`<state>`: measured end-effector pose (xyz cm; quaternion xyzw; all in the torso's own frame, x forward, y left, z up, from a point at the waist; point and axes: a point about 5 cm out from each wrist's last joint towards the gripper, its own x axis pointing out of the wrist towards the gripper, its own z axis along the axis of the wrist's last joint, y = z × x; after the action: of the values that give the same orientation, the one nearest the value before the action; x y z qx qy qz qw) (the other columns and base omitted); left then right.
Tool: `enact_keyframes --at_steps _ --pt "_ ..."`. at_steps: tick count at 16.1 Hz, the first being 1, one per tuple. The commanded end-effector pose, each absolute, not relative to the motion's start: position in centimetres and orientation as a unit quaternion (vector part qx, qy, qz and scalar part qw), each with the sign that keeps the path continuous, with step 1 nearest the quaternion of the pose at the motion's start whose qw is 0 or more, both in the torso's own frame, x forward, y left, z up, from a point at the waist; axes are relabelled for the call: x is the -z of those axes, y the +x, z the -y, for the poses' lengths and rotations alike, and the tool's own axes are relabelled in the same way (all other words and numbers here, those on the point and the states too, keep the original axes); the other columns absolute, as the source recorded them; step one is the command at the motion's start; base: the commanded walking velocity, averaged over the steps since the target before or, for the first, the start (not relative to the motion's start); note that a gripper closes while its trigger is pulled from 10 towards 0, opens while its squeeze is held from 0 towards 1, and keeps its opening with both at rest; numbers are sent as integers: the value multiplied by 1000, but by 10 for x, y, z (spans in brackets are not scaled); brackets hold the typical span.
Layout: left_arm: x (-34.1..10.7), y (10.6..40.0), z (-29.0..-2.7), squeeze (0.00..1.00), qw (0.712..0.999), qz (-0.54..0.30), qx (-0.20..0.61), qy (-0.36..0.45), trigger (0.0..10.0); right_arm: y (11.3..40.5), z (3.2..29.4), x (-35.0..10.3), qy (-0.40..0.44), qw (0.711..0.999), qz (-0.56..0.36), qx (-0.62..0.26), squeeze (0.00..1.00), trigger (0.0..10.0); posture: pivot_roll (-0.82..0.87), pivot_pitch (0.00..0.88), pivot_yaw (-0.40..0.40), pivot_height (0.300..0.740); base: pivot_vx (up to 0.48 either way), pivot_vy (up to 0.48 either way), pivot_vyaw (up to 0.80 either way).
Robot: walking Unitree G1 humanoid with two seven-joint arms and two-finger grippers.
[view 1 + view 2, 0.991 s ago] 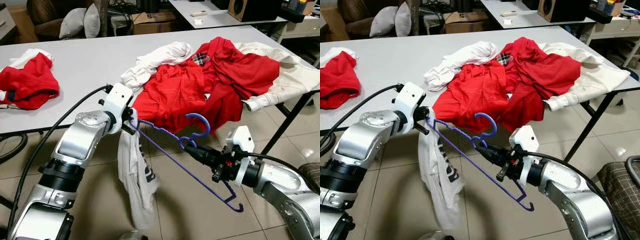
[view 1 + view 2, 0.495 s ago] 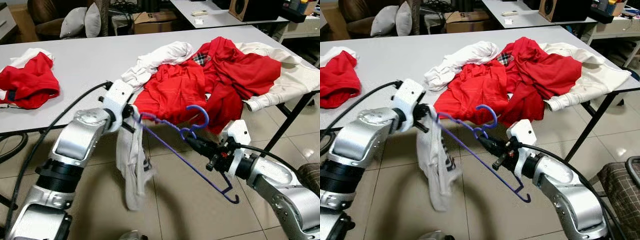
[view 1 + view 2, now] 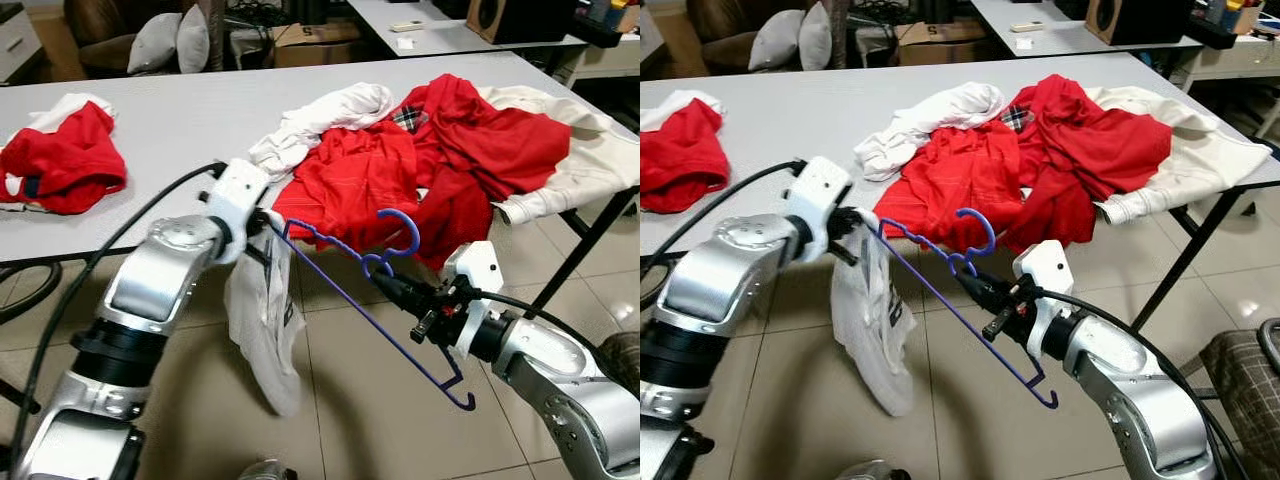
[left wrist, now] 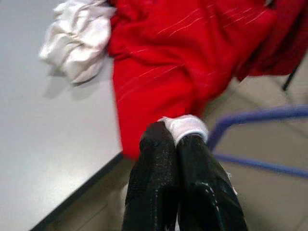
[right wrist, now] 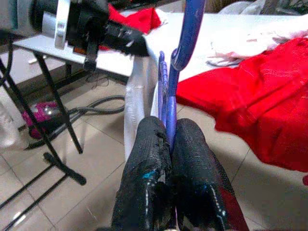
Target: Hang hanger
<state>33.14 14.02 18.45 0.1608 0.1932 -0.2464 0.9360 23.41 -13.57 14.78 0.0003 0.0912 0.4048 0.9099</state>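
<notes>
- Threading the white garment (image 3: 262,325) onto the hanger (image 3: 372,305) looks like the step in hand, and it wants the two arms kept apart so the wire frame stays taut and the cloth can slide along it, not bunch at the corner.
- At the left, a crumpled red garment (image 3: 62,160) lies on the grey bench (image 3: 165,125), well apart from the work.
- The left gripper (image 4: 183,132) holds off the bench's front edge with its jaws pressed together on a fold of the white garment, which hangs limp and thin towards the tiled floor (image 3: 350,400); it should keep that pinch high on the fabric so the opening stays reachable.
- The hanger is thin purple wire, twisted below its curled hook, held in the air between the two arms with one end up beside the left gripper and the other dipping low.
- Whether the cloth already rides over the wire's end is hard to tell.
- The right gripper (image 5: 167,139) has its jaws clamped on the hanger's neck just under the hook; a firm hold stops the slick wire from turning.
- Behind, a soft pile of red and cream clothes (image 3: 450,150) spills over the bench's right end.
</notes>
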Motion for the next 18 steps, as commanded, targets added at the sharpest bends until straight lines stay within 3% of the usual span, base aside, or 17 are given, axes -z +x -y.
enact_keyframes --at_steps 1,4,6,7,8,9,13,18 --pt "-197 329 -137 0 939 -178 261 139 0 234 137 -134 -13 912 -129 -390 0 10000 32 0 47 740 0 0 0" --pt "-214 323 -141 0 935 -179 279 128 0 234 141 -118 -19 924 -174 -341 0 10000 39 0 43 740 0 0 0" --pt "-224 320 -151 0 932 -181 276 152 1294 231 143 -111 -8 926 -198 -322 0 10000 45 0 38 740 0 0 0" --pt "-228 321 -158 0 937 -176 257 158 1176 227 143 -107 -4 924 -213 -317 0 10000 47 0 37 740 0 0 0" --pt "-233 322 -165 0 943 -171 236 160 157 220 143 -103 4 921 -229 -315 0 10000 46 0 37 740 0 0 0" --pt "-236 322 -168 0 944 -170 230 162 0 217 144 -100 9 922 -237 -307 0 10000 45 0 38 740 0 0 0" --pt "-237 315 -166 0 930 -176 261 192 0 217 157 -101 25 935 -237 -263 0 10000 33 0 47 740 0 0 0" --pt "-235 315 -154 0 931 -167 278 166 0 210 145 -126 57 914 -165 -367 0 10000 29 0 50 740 0 0 0"
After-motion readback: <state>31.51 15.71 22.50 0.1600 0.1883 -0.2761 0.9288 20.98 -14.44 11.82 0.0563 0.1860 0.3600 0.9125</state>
